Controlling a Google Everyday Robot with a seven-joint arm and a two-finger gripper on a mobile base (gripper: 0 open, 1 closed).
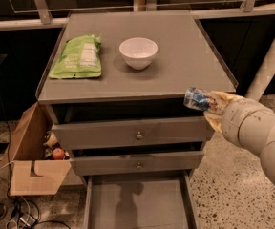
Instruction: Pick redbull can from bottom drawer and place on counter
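My gripper (209, 106) is at the right front corner of the cabinet, just below the counter's front edge, shut on the redbull can (196, 99). The can is blue and silver, lies tilted with its end pointing left, and is held in the air in front of the top drawer's right end. The counter (175, 66) is the flat grey top above it. The bottom drawer (137, 204) is pulled out at the bottom, with a bare grey floor.
A white bowl (138, 52) and a green snack bag (79, 57) lie on the counter. Two upper drawers with brass knobs (139, 135) stick out slightly. An open cardboard box (30, 163) stands on the floor at the left. A white post (269, 61) rises at the right.
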